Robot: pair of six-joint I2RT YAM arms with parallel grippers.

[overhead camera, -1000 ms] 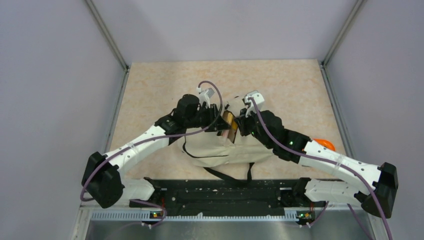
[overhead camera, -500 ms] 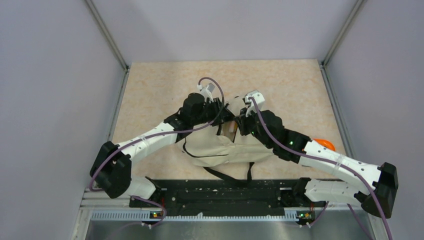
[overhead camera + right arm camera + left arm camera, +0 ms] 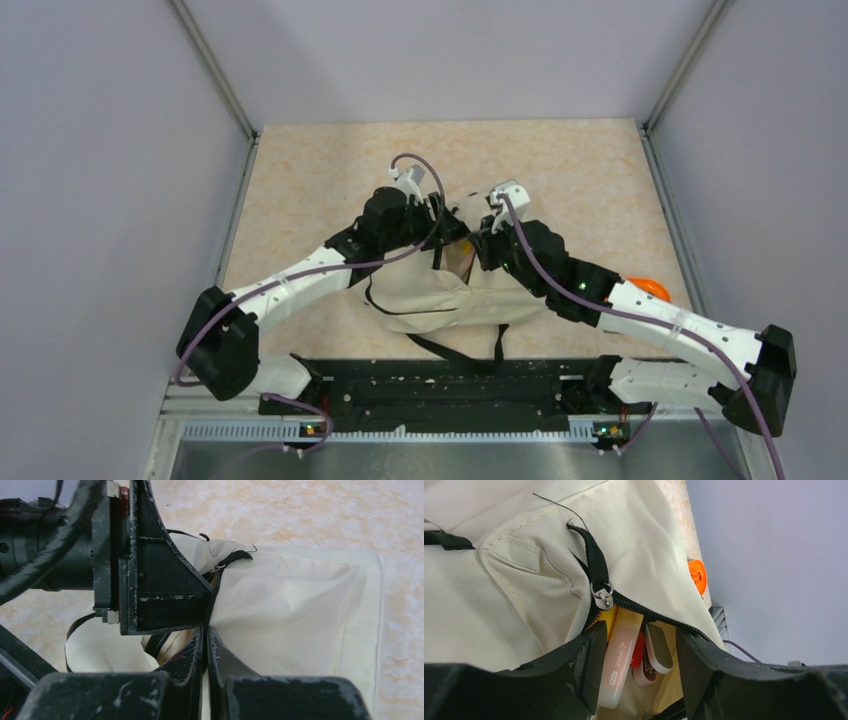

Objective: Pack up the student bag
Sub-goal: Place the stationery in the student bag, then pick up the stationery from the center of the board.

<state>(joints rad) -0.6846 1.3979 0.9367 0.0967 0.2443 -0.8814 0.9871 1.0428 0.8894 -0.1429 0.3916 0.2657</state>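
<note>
The student bag, cream fabric with black straps, lies mid-table. Its zip mouth gapes, and inside show a pale pink stick, a red piece and a white clip beside yellow items. My left gripper hovers right at this mouth, open, one finger on each side of those items. The pink stick lies close to the left finger. My right gripper is shut on the bag's black zip edge, holding the mouth up. In the top view both grippers meet over the bag's far end.
An orange object lies on the table right of the bag, partly behind my right arm, and also shows as an orange object past the bag's edge. A black rail runs along the near edge. Grey walls enclose the table.
My left arm pushed farther over the bag mouth and its jaws widened. The brown-yellow thing seen between the grippers now sits lower inside the bag. The right arm held still.
</note>
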